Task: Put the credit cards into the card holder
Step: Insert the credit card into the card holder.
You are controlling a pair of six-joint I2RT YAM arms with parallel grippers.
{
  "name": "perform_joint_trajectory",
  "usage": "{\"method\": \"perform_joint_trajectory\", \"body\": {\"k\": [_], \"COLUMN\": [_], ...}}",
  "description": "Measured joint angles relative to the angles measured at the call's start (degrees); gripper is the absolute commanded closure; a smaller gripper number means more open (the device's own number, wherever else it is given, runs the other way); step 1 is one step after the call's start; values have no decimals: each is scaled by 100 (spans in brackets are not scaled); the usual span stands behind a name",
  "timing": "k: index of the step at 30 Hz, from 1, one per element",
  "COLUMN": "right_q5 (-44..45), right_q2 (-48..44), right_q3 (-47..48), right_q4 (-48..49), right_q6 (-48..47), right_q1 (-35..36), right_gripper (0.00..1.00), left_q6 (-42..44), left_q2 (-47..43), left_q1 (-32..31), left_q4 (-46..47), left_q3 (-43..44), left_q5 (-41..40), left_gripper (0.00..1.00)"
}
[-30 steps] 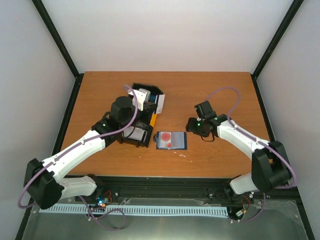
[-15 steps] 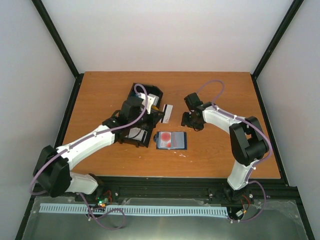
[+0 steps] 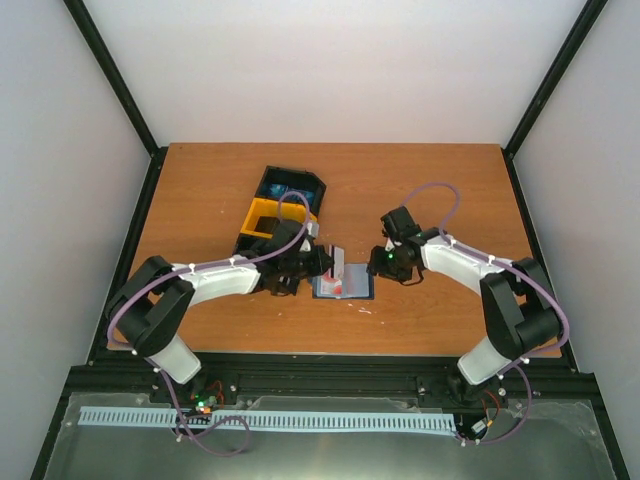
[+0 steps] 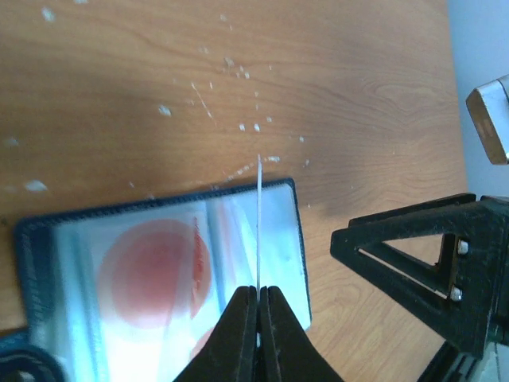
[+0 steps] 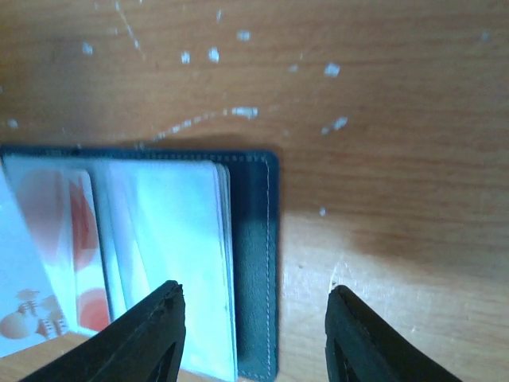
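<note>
The card holder (image 3: 356, 289) lies open on the table, its pale pockets (image 4: 143, 270) showing cards with red circles. My left gripper (image 4: 258, 296) is shut on a white credit card (image 4: 260, 215), seen edge-on and held upright over the holder; from above, the card (image 3: 338, 264) sticks out of the left gripper (image 3: 327, 266). My right gripper (image 5: 254, 318) is open and low, its fingers (image 5: 151, 334) standing either side of the holder's dark right edge (image 5: 253, 239), with nothing pinched. The right gripper (image 3: 385, 262) sits just right of the holder.
A black-and-yellow bin tray (image 3: 262, 216) stands behind the left arm, with something blue in its far compartment (image 3: 277, 187). The table top (image 3: 430, 190) carries small white specks near the holder. Black frame posts rise at the table's back corners.
My left arm has swung from the bin tray to the holder, carrying the white card. My right gripper has come down to the holder's right edge, its jaws narrower.
</note>
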Motion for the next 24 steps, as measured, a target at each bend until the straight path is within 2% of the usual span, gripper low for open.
{"method": "perform_joint_trajectory", "body": {"k": [5, 11, 21, 24], "right_q5": [-192, -407, -492, -461], "right_q2": [-160, -153, 22, 70], "right_q3": [-400, -599, -595, -588], "right_q4": [149, 210, 295, 310], "right_q6": [-199, -428, -557, -557], "right_q1": [0, 0, 57, 66], "right_gripper": [56, 59, 63, 68], "left_q6": [-708, -1370, -1834, -1849], "left_q2": [280, 334, 433, 433], "left_q1": [-337, -546, -892, -894], "left_q4": [223, 857, 1357, 1386], "left_q3": [-31, -645, -876, -876], "left_q5": [-133, -245, -603, -774], "left_gripper": [99, 99, 99, 99]}}
